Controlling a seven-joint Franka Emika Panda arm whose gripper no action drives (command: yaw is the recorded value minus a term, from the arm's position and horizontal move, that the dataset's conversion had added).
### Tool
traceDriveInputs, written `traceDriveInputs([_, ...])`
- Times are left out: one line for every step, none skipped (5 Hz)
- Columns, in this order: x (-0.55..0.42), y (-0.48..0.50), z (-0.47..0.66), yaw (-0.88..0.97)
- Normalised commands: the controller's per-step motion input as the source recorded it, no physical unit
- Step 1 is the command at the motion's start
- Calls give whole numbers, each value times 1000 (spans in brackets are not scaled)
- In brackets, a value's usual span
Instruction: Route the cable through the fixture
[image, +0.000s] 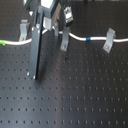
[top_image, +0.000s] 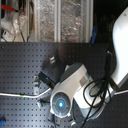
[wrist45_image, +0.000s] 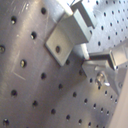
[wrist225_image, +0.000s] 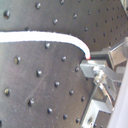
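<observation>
You are looking at a long thin white flexible cable (image: 75, 36) lying across the upper part of the first exterior view, on a black perforated metal counter (image: 75, 95). Its green tape band (image: 2, 43) is sitting at the left edge of that frame and its blue band (image: 88, 38) right of centre. Three small grey metal clip fixtures are standing along its line: one at the upper left (image: 22, 30), one near the centre (image: 65, 40) and one at the upper right (image: 109, 40).

The Panda arm's gripper (image: 48, 26) is reaching down at the top centre, its dark fingers (image: 35, 50) flanking the cable between the left and middle clips. In the second wrist view the cable (wrist225_image: 45, 36) is running straight into the gripper's metal tips (wrist225_image: 92, 67), and they appear to be pinching it, though you cannot confirm this.

The risk, as you are judging it, is a thin cord slipping through a light pinch, or dragging sideways and riding over a clip instead of seating in it. Pulling too hard could also be tugging the routed length out of the right-hand clip.

No brand, label or writing is readable in any view.
</observation>
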Motion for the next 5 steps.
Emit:
traceDriveInputs([18,-55,-262,-34])
traceDriveInputs([-51,16,-494,0])
traceDriveInputs([0,0,41,0])
traceDriveInputs([-115,-293,538,-66])
traceDriveInputs([0,0,-32,0])
